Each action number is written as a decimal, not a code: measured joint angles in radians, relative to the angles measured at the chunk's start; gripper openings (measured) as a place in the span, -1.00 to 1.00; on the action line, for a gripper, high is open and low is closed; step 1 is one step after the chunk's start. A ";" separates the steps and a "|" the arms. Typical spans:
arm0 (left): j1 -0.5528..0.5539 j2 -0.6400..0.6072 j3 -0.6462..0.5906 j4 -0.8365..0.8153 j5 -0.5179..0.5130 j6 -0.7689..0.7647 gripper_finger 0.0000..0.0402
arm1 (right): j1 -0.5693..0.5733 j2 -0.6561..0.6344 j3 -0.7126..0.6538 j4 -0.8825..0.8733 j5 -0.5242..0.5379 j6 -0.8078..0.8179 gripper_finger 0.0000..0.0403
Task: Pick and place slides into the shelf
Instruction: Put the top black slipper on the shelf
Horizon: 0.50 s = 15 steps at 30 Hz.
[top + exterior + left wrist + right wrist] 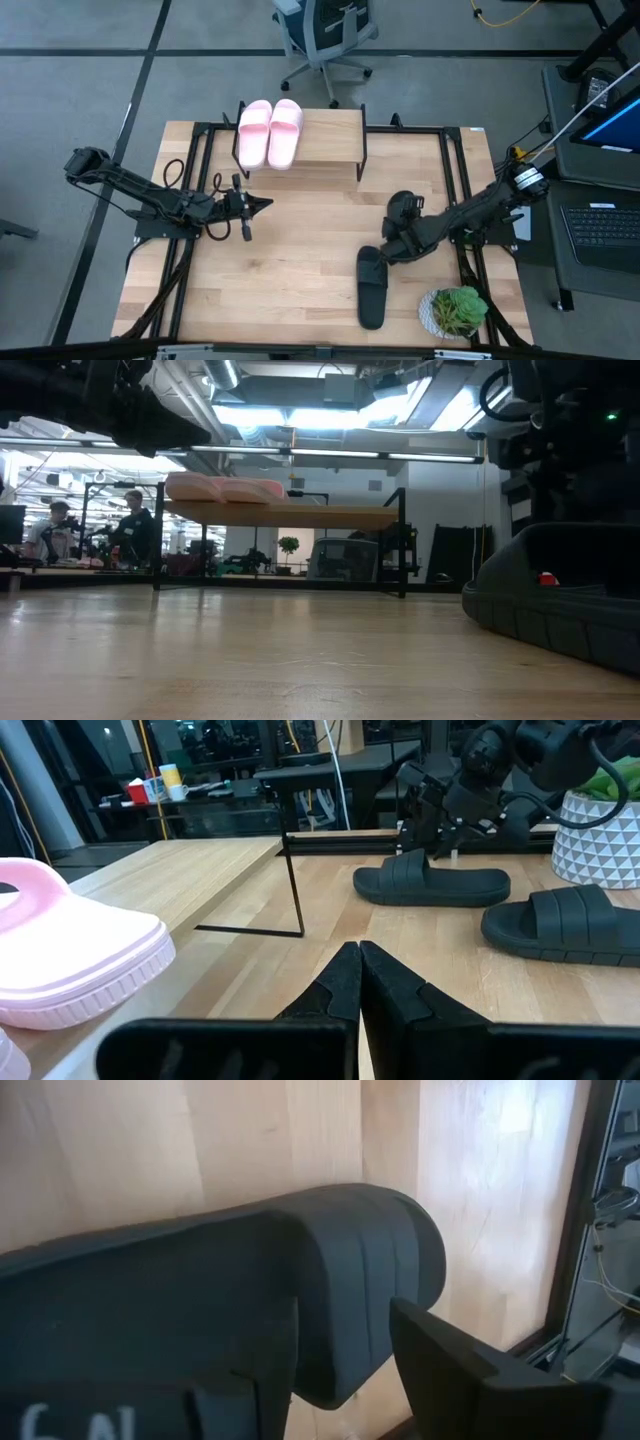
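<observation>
My right claw [397,212] is low over the right half of the table [300,270]. Its two fingers [450,1370] are partly open, one on each side of the strap of a black slide [350,1270], and this slide lies flat on the wood, so I count the claw as released, not grasping. The second black slide [372,288] lies by itself nearer to the front edge, just beside a small potted plant [455,310] in a white patterned pot at the front right corner. My left claw [262,204] is clenched on nothing, with the tips pressed together. It hangs over the left half of the table and points toward the middle. Between my two arms the wood is bare and wide, and there is good room to move. The shelf [330,140] stands at the far edge of the table. The two pink slides [268,132] lie side by side on the left end of its plank, and their toes reach over its far edge. The rest of the plank, to the right of them, is bare. Black frame bars [452,180] run along both sides of the table. An office chair [325,35] stands on the floor behind the shelf. Near my right fingers there are some pale letters, but they are cut off and I cannot read them.
</observation>
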 joint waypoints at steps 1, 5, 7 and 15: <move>0.000 0.000 0.000 0.000 0.000 0.000 -0.99 | -0.001 0.000 0.000 0.000 0.000 0.000 -0.20; 0.000 0.000 0.000 0.000 0.000 0.000 -0.99 | -0.002 0.000 0.000 0.001 -0.005 0.001 -0.21; 0.000 0.000 0.000 0.000 0.000 0.000 -0.99 | -0.001 0.000 0.000 0.009 -0.013 0.000 -0.21; 0.000 0.000 0.000 0.000 0.000 0.000 -0.99 | -0.001 0.000 -0.013 0.033 -0.014 0.002 -0.21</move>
